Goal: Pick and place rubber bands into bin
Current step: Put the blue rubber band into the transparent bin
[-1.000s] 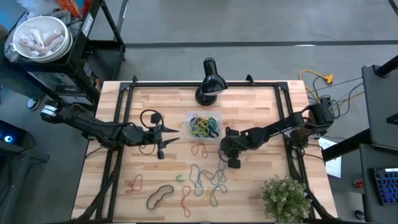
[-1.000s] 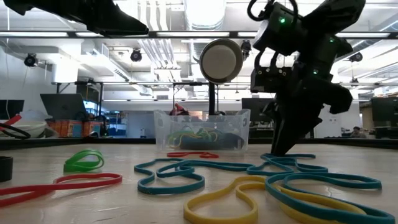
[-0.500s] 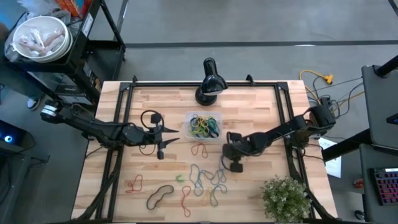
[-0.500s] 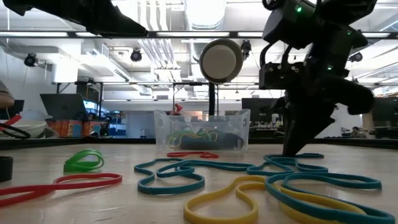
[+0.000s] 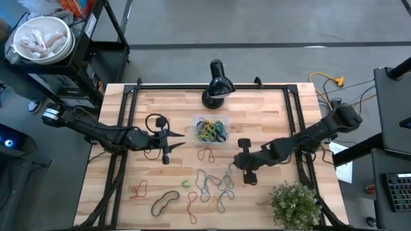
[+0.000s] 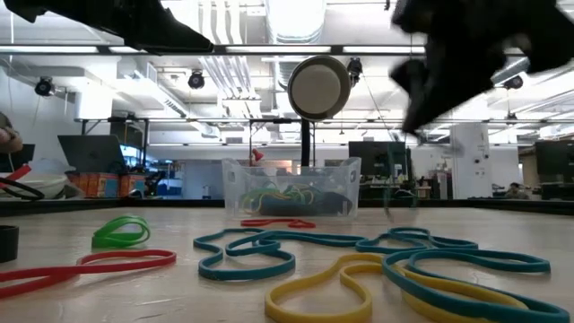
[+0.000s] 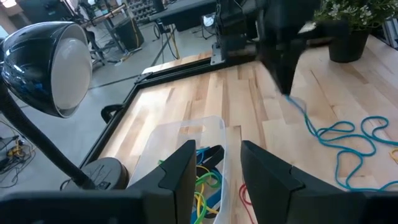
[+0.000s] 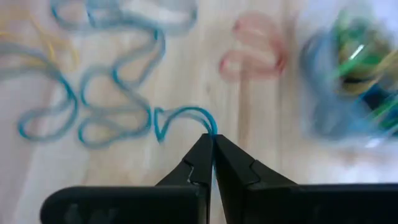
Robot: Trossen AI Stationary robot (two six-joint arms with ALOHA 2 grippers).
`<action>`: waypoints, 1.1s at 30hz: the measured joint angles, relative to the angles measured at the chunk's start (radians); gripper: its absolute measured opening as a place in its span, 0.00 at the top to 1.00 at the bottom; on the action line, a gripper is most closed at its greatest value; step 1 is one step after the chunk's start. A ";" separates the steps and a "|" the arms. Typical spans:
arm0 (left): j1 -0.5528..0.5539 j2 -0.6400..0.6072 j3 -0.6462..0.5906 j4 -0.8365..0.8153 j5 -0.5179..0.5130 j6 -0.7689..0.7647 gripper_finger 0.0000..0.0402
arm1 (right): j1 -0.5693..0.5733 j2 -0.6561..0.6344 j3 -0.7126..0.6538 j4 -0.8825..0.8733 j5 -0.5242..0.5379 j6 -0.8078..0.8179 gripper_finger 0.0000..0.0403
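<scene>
High view, table (image 5: 270,106): a pale wooden table carries a black lamp (image 5: 216,85) at its far edge, a potted plant (image 5: 294,204) at the near right corner, the bin in the middle and loose bands nearer the front.
Bin (image 5: 210,130): a small clear tray just in front of the lamp base, already holding a tangle of yellow, green and blue bands.
Rubber bands (image 5: 215,185): the remaining loops lie on the table in front of the bin — blue and yellow ones in a loose heap, a red one (image 5: 205,154) just beside the bin, red, green and black ones further left.
Left end effector (image 5: 172,144): it hovers just left of the bin with its fingers parted and nothing between them, so this arm is waiting.
Right end effector (image 8: 212,144): in the right wrist view its fingers are pinched together on the end of a blue band (image 8: 180,115), which trails from the tips back toward the heap; in the high view it sits right of the heap, in front of and right of the bin.
Step in hand: the pick — the blue band looks caught and the lift is under way, judging from the blurred arm high in the low view.
Next move: carry the band over the bin's open top, high enough that the dangling loop clears the rim and does not drag its neighbours along, then part the fingers.
</scene>
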State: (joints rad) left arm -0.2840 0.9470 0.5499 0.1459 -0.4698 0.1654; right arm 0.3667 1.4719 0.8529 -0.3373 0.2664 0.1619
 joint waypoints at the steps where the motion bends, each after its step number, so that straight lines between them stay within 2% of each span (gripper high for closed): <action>1: 0.000 0.000 0.000 0.000 0.000 0.000 0.72 | 0.004 -0.012 0.008 0.008 0.029 -0.017 0.98; 6: 0.000 0.000 0.000 0.001 0.000 0.000 0.72 | 0.021 -0.023 0.044 0.017 0.208 -0.120 0.98; 14: 0.000 0.000 0.000 0.002 0.000 0.000 0.72 | 0.002 0.003 0.098 0.138 0.363 -0.332 0.98; 28: 0.000 0.000 0.000 0.002 0.000 0.000 0.72 | -0.203 0.020 0.128 0.220 0.364 -0.400 0.98; 33: 0.000 0.000 0.000 0.002 0.000 0.000 0.72 | -0.270 0.020 0.128 0.222 0.290 -0.390 0.98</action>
State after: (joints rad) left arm -0.2838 0.9470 0.5499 0.1474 -0.4702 0.1650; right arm 0.0964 1.4918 0.9806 -0.1152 0.5564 -0.2280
